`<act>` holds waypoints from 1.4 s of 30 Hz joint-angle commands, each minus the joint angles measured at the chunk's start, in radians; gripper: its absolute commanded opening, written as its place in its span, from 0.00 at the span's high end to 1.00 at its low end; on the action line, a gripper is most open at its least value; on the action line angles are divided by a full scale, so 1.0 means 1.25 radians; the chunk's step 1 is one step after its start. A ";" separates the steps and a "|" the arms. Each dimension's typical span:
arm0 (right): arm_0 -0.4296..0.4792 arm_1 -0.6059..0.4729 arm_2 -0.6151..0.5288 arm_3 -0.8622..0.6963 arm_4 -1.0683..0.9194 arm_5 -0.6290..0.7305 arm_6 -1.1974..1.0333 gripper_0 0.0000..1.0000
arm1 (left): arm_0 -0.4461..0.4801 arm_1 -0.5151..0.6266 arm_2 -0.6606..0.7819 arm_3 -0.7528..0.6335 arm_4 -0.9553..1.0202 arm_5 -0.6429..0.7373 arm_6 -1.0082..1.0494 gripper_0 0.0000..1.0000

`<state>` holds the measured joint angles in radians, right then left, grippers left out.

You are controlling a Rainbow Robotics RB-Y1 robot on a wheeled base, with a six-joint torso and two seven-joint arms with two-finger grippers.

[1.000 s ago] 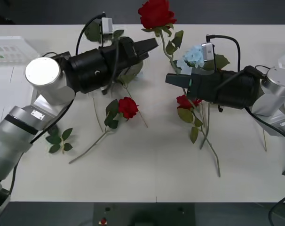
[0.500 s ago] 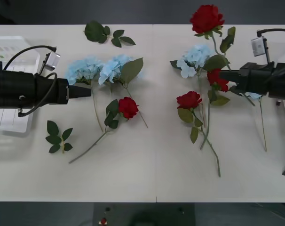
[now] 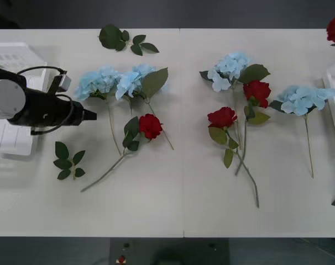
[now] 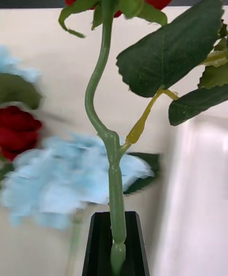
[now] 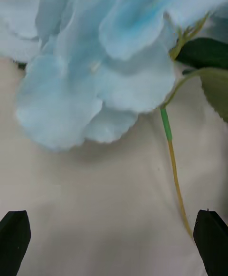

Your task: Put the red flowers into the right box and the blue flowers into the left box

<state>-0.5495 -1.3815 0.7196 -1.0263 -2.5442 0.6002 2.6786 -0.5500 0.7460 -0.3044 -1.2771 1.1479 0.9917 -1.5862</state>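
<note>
On the desk's left side, the left gripper, fingers spread, faces a blue flower; it should straddle the stem squarely. At far right, the right gripper pinches a red flower beside the right box.

Your left arm's in low, your right grips tight.
Your left gripper points inward from the left edge, fingers spread wide; your right gripper has its fingers pinched together.

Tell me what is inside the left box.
The left box shows bare ribbed white plastic at its top part. The left arm and its claw cover its middle part, so anything lying there is hidden.
</note>
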 commanded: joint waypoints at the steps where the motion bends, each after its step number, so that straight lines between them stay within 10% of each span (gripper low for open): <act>1: -0.022 -0.007 0.006 0.050 0.079 -0.049 -0.005 1.00 | -0.052 -0.058 0.026 -0.012 -0.110 -0.001 0.086 0.00; 22: -0.070 0.184 0.029 0.396 0.231 -0.267 -0.001 1.00 | -0.080 -0.237 0.002 0.050 -0.490 -0.036 0.237 0.00; 26: -0.088 0.209 0.029 0.433 0.241 -0.292 0.001 1.00 | -0.080 -0.246 -0.009 0.066 -0.511 -0.057 0.242 0.21; 32: -0.088 0.207 0.029 0.438 0.258 -0.292 0.007 0.29 | -0.082 -0.247 -0.013 0.074 -0.513 -0.062 0.243 0.99; 42: -0.091 0.175 -0.010 0.404 0.276 -0.140 0.008 0.00 | -0.093 -0.221 0.018 0.028 -0.436 -0.015 0.243 1.00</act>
<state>-0.6471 -1.0989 0.7495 -0.4913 -2.2071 0.3824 2.6786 -0.6241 0.4426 -0.3252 -1.1846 0.5578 0.9271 -1.3225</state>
